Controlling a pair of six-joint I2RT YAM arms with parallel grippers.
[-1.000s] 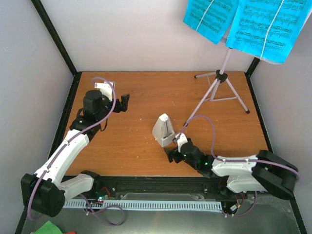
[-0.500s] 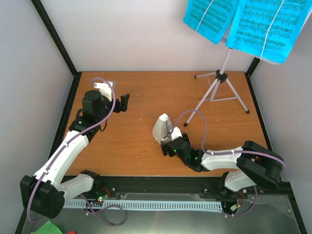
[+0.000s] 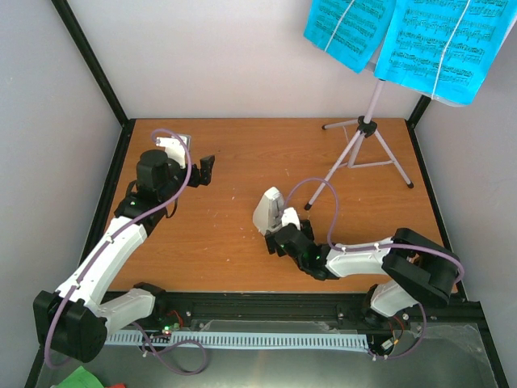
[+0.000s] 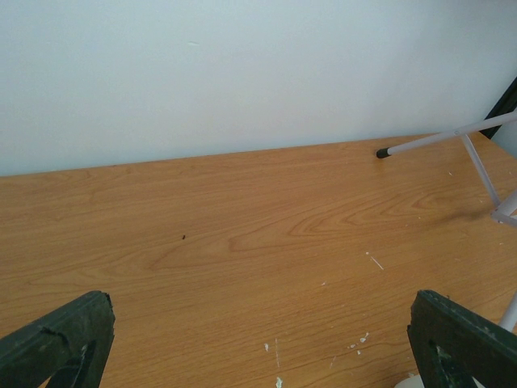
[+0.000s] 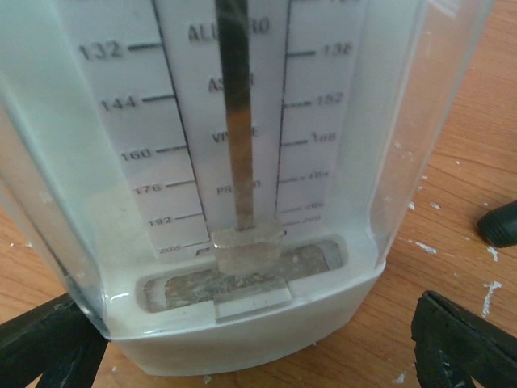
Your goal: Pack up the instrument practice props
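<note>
We are down low on the table (image 3: pixel 234 153) with the right gripper (image 3: pixel 279 239), and it sits right at the metronome (image 3: pixel 267 208). On the right wrist camera the metronome (image 5: pixel 242 162) fills our view: white body, clear cover, tempo scale, and the pendulum rod running down the middle.

The right gripper (image 5: pixel 254 352) is released and spread wide. One dark finger (image 5: pixel 48 343) is at the lower left of the base and the other (image 5: pixel 464 339) is off to the lower right. The right finger stands apart from the base, and we cannot tell whether the left one touches. Nothing is clamped. The metronome stands upright near the middle of the table, just beyond those fingers.

Over at the far right we have the stand (image 3: pixel 367 129), with its tripod legs spread on the wood. One long leg reaches toward the metronome and its black foot (image 5: pixel 501 222) lands just beside it. The cyan pages (image 3: pixel 408 36) sit up on the stand, high at the top right of the overhead view.

On the other side, the left gripper (image 3: pixel 207 170) hovers at the far left of the table, released and empty, well apart from the props. Its own camera shows bare wood between its fingers (image 4: pixel 56 339), with a stand leg (image 4: pixel 440 140) at the right edge.
</note>
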